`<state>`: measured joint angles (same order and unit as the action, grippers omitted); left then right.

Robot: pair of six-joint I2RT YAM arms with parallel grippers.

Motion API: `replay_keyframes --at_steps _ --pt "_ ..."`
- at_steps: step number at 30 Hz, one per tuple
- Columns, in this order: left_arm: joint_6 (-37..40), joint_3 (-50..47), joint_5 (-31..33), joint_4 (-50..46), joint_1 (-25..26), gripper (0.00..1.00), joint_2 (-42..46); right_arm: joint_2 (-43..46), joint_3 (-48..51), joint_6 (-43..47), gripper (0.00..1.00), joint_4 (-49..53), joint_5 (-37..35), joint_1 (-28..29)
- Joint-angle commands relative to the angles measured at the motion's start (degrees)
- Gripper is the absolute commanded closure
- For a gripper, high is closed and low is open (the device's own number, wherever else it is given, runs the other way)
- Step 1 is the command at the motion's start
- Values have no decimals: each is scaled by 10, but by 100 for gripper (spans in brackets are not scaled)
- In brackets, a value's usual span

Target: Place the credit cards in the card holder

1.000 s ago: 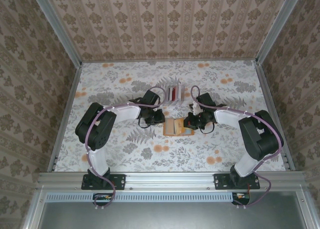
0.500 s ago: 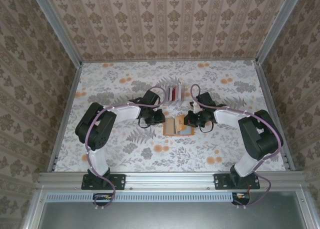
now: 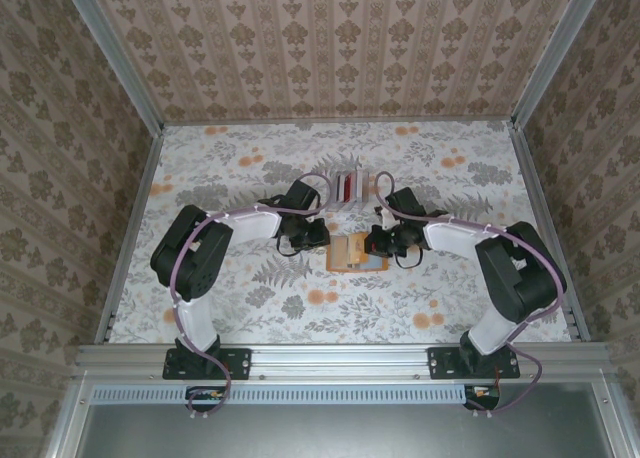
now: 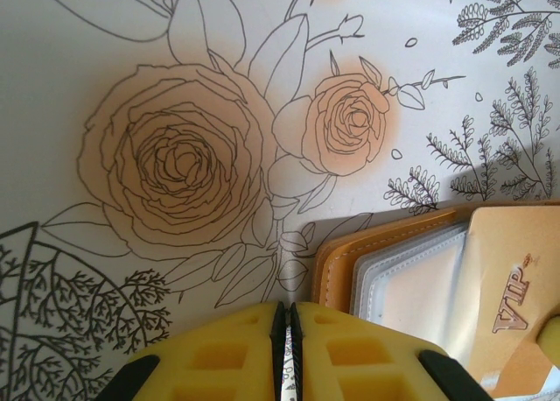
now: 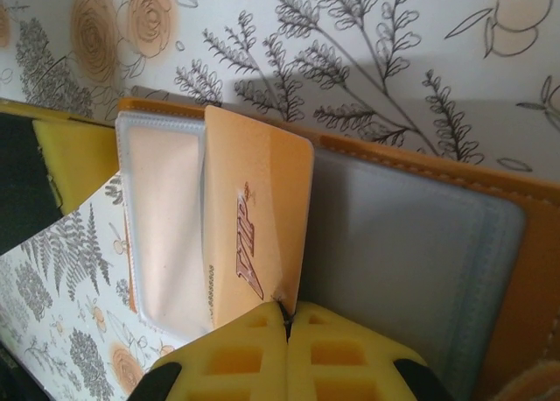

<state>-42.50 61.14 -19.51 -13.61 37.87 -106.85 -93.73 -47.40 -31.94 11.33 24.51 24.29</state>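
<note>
up close, right gripper (image 5: 287, 318) pinches vip card (image 5: 254, 235) over card holder (image 5: 529, 278).

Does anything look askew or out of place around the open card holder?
Yes: the orange VIP card stands tilted over the open card holder, pinched by the right gripper, not flat in a clear pocket. Nothing looks damaged.

Orange card holder (image 5: 534, 278), perhaps grey-lined; peach card (image 5: 254, 217).
</note>
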Motion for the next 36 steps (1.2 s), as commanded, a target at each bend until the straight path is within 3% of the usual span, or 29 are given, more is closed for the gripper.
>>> replay_keyframes --at_steps 1,6,16,28,36 --pt "-6 0 -15 2 14 85 -14 27 21 -3 100 62 -32 9" --pt "-4 3 -18 3 17 84 -18 51 32 -7 100 66 -42 10" --pt "-4 7 -16 -1 22 84 -15 3 18 -29 100 12 -38 27" --pt "-1 7 -17 -1 22 85 -17 -15 0 -28 100 17 -42 41" --pt "0 6 -18 1 22 85 -19 -21 -30 -33 100 29 -103 74"
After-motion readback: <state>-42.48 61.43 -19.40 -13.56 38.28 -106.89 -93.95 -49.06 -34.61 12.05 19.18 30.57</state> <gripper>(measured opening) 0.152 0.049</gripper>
